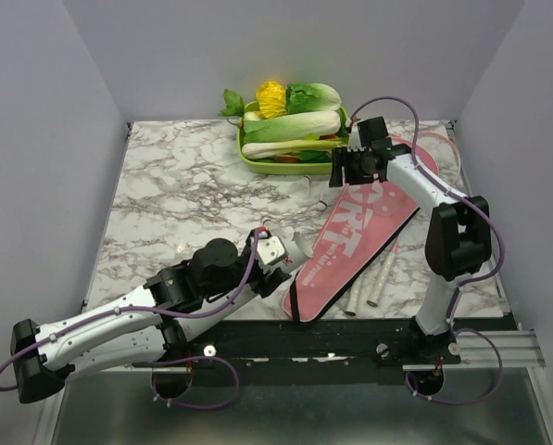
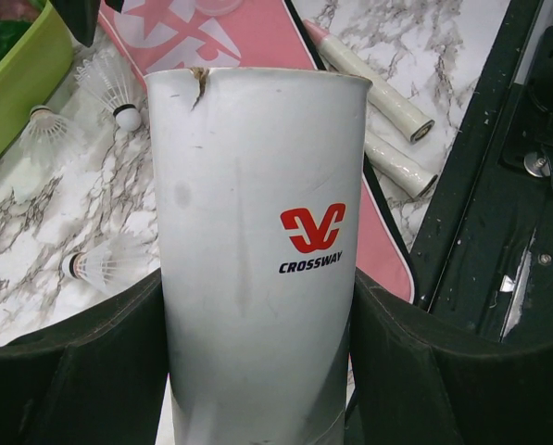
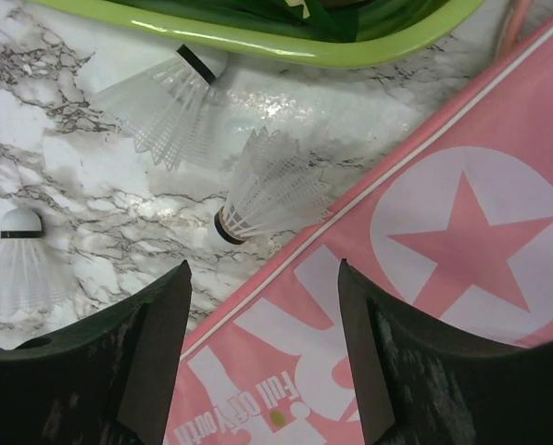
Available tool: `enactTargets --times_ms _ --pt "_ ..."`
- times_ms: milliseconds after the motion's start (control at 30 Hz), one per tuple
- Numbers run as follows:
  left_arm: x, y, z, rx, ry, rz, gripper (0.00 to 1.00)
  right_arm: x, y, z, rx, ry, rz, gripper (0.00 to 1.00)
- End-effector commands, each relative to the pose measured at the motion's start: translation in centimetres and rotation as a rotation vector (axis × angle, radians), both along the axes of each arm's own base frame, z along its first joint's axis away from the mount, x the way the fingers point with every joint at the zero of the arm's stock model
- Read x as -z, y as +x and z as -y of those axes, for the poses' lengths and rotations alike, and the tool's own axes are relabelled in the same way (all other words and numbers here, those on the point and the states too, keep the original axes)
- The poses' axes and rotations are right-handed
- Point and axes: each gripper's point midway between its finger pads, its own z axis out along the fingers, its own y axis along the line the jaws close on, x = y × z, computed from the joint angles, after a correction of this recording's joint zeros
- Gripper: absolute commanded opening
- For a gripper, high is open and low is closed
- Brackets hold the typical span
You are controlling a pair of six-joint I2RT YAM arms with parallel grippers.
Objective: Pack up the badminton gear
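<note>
Hold the tube [image 2: 257, 185] steady in the left claw [image 2: 256, 301], clamped on it beside the bag [image 2: 257, 37]. Bring the right claw [image 3: 262, 269], spread apart, straight down on the shuttlecock [image 3: 262, 190] lying by the bag's edge; pinch its cork softly.

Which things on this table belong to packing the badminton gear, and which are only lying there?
For the job: pink cover bag, white tube, racket handles, shuttlecocks.
Only lying there: green tray, vegetables in it.
</note>
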Motion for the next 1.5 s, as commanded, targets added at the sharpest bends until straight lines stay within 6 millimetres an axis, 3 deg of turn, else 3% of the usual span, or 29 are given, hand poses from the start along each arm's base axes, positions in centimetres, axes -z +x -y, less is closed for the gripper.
enactTargets --times_ms 0,500,1033,1267,1367,1400,1467 --pt "0.9 -0.2 -1.2 -0.064 0.022 -0.072 0.0 -1.4 2.2 -1.5 -0.116 0.037 0.098 0.73" --pt "0.5 -0.6 -1.0 -0.043 0.004 -0.075 0.0 3.5 3.2 -2.6 -0.221 0.023 0.028 0.73" --pt "0.6 -0.7 -1.0 -0.037 0.013 -0.078 0.0 5.6 0.2 -3.9 -0.298 0.111 -0.063 0.71" --pt "0.5 -0.8 -1.0 -0.034 0.011 -0.078 0.0 5.4 -0.9 -3.9 -0.297 0.131 -0.08 0.61" --pt "0.6 -0.8 -1.1 -0.037 0.013 -0.08 0.0 5.4 -1.5 -3.9 -0.293 0.141 -0.089 0.49" --pt "0.6 -0.8 -1.1 -0.037 0.013 -0.08 0.0 5.4 -1.5 -4.0 -0.288 0.147 -0.087 0.38" --pt "0.5 -0.8 -1.2 -0.039 0.009 -0.079 0.0 5.2 -2.0 -4.0 -0.289 0.162 -0.088 0.28"
